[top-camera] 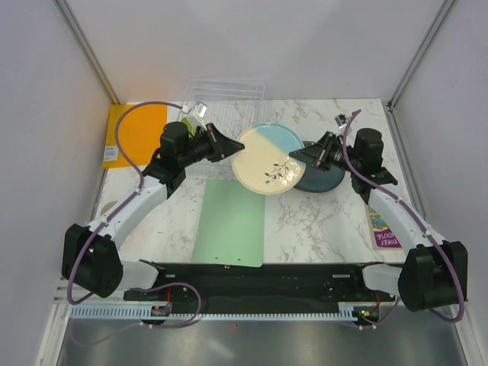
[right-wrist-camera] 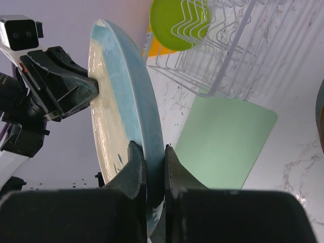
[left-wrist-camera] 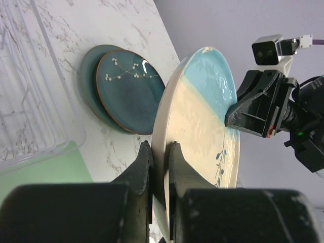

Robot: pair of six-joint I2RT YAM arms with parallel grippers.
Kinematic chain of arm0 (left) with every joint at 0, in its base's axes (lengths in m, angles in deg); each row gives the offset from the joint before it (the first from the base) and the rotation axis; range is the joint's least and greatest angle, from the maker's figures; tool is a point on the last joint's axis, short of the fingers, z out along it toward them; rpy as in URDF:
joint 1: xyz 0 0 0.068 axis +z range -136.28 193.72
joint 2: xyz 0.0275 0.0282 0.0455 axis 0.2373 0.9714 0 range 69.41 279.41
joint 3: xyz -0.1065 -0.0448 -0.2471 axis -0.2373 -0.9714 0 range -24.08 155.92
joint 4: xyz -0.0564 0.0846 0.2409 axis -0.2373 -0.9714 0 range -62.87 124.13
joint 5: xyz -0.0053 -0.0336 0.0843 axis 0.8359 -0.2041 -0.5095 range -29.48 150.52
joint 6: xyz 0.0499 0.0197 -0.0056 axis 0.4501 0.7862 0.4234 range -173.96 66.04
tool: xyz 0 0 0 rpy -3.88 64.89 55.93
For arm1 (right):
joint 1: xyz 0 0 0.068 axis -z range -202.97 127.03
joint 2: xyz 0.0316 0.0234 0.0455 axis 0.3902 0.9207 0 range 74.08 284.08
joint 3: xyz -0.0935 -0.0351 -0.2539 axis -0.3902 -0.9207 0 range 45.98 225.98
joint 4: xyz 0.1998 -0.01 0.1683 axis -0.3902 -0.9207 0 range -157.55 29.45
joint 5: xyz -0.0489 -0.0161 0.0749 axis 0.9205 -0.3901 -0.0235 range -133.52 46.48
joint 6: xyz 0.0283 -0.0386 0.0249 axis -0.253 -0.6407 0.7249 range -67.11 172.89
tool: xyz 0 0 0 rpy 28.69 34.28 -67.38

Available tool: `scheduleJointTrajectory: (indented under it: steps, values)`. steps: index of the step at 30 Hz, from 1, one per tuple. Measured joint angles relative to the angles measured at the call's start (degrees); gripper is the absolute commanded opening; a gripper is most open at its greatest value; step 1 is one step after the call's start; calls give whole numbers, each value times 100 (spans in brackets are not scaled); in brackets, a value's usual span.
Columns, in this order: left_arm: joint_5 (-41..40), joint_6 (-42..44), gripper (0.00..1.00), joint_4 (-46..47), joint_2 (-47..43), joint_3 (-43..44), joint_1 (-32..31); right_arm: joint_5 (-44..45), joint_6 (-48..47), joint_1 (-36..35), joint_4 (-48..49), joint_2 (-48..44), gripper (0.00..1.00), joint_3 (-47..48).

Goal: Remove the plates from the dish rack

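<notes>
A cream and light-blue plate with a leaf sprig (top-camera: 267, 158) is held tilted above the table between both grippers. My left gripper (top-camera: 232, 146) is shut on its left rim, seen close up in the left wrist view (left-wrist-camera: 159, 158). My right gripper (top-camera: 300, 155) is shut on its right rim, seen close up in the right wrist view (right-wrist-camera: 154, 158). A dark blue-grey plate (left-wrist-camera: 131, 91) (top-camera: 324, 183) lies on a teal-grey plate (left-wrist-camera: 87, 76) on the table, below the right gripper. The clear dish rack (top-camera: 229, 95) stands at the back. A lime-green plate (right-wrist-camera: 172, 23) stands in it.
A pale-green mat (top-camera: 231, 221) lies in front of the rack, under the held plate's near edge. An orange sheet (top-camera: 137, 133) lies at the back left. A booklet (top-camera: 383, 229) lies at the right edge. Walls close in both sides.
</notes>
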Motion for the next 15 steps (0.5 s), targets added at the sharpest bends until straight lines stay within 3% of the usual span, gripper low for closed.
scheduleJointTrajectory:
  steps: [2,3,5,6,12,15]
  values:
    - [11,-15,17,83,0,-2,2,-20,98,24,92,-26,0,-33]
    - [17,-22,35,96,2,-2,2,-7,114,24,94,-55,0,-39]
    - [13,-20,47,129,2,-2,2,26,120,24,72,-120,0,-39]
    - [-9,2,61,118,11,-7,-17,70,70,-9,59,-168,0,-28]
    - [-179,310,83,-236,33,-7,-181,621,-433,-177,-656,-339,0,105]
    - [-621,588,86,-520,-118,-37,-225,903,-721,-61,-1176,-343,0,219]
